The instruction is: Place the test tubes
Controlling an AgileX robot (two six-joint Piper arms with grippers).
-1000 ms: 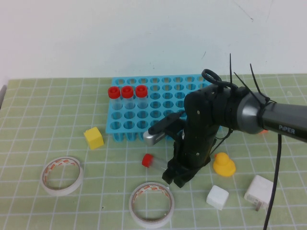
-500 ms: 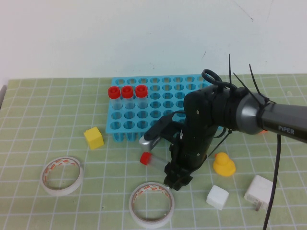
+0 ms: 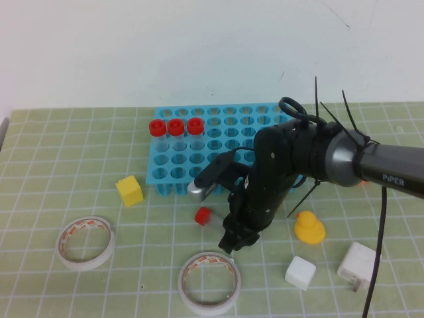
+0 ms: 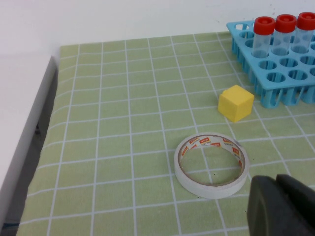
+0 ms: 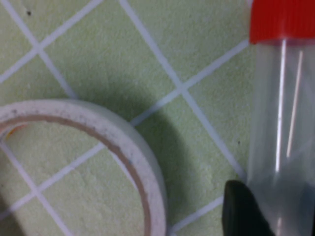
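While my right arm bent low over the mat in the middle of the high view, my right gripper was down by a tube. That tube lay on its side on the mat, just below the blue rack, with its red end toward the left of the frame. My right gripper was right next to its clear end. I could not tell if that gripper was wide or narrow, or if it held the tube. A tape roll lay just below them, near the bottom edge. Three tubes stood side by side in the rack's upper left corner. A yellow block sat left of the rack, and another roll lay at the lower left. A duck sat right of my arm. My left gripper was closed tight with nothing in it, out of the high view, well back from that lower left roll.
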